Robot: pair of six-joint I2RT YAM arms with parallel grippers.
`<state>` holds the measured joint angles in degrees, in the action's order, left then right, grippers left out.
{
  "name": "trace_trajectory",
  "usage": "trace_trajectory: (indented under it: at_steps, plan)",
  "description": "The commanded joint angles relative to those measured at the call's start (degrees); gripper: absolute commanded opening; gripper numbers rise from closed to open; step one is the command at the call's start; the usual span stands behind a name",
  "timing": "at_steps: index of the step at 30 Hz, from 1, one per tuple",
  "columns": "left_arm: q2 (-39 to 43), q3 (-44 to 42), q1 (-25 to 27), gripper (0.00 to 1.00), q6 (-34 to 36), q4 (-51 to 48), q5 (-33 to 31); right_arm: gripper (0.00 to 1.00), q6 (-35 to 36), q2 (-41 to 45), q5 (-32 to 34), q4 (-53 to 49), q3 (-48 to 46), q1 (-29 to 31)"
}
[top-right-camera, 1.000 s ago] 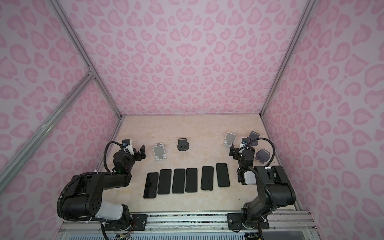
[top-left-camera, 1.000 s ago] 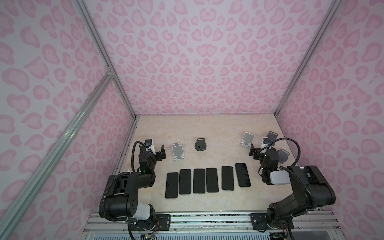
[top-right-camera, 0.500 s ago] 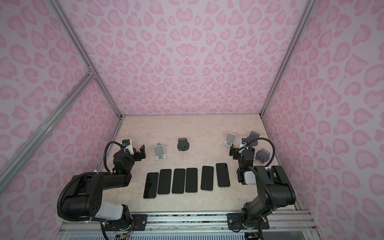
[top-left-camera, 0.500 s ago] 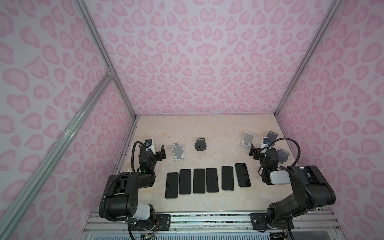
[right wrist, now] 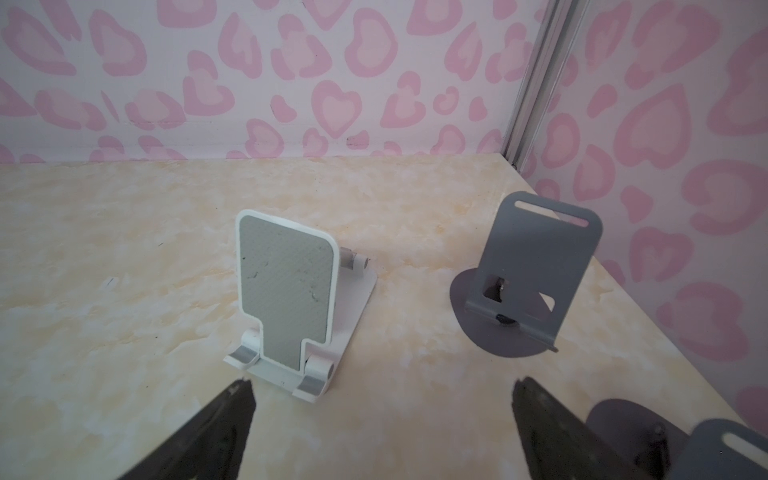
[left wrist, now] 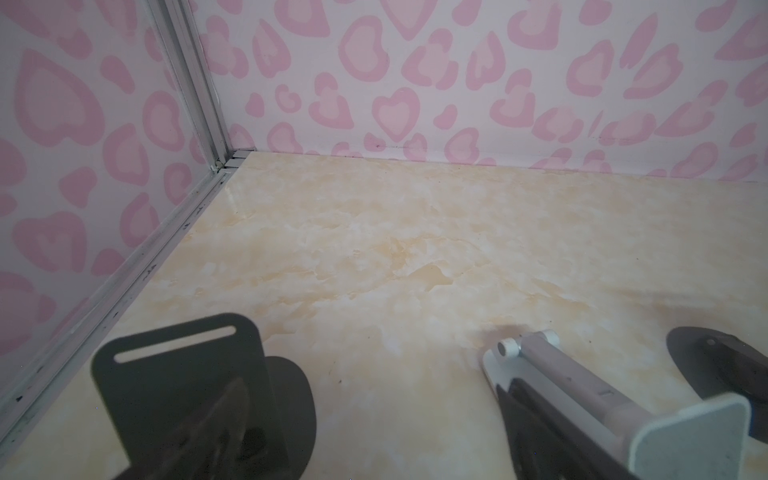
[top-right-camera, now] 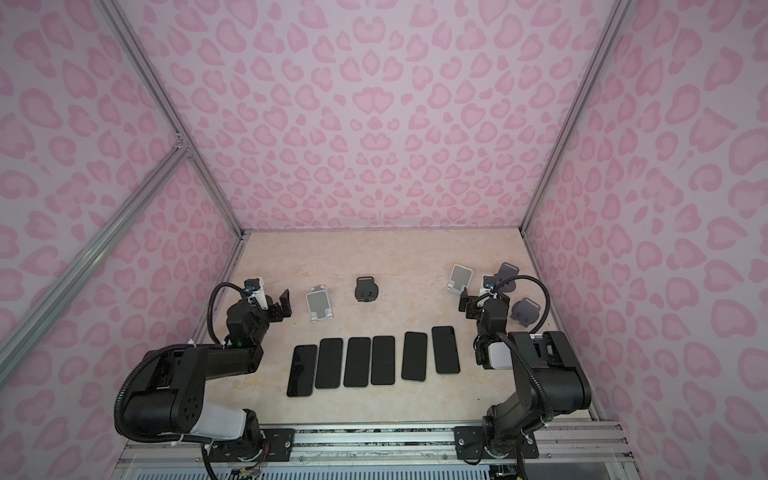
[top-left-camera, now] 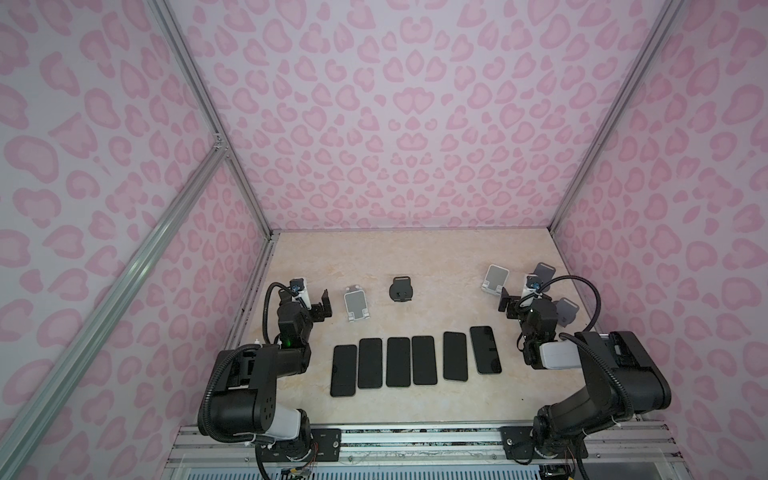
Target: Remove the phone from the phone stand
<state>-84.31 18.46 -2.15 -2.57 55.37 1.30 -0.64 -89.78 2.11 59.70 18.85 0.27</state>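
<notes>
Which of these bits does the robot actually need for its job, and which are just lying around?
For the job:
- phones, six, flat on the table
- stands, none holding a phone
- left tool and right tool, both open

Just there:
- pink walls
- metal frame

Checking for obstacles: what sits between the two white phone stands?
Only a black phone stand, nearer the left white stand than the right white stand; the rest is bare tabletop. Both top views show it.
</notes>
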Motion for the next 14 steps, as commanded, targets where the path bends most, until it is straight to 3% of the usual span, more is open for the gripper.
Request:
trace_trajectory:
  at_steps: [1, 14]
  plan:
    - [-0.13, 0.43, -0.05, 0.98, 0.56, 0.79, 0.50, 0.99, -0.06, 0.03, 0.57, 0.15, -0.07, 0.03]
    - [-0.07, 0.42, 0.00, 0.98, 0.55, 0.60, 0.45, 0.99, -0.06, -0.02, 0.58, 0.24, -0.04, 0.08]
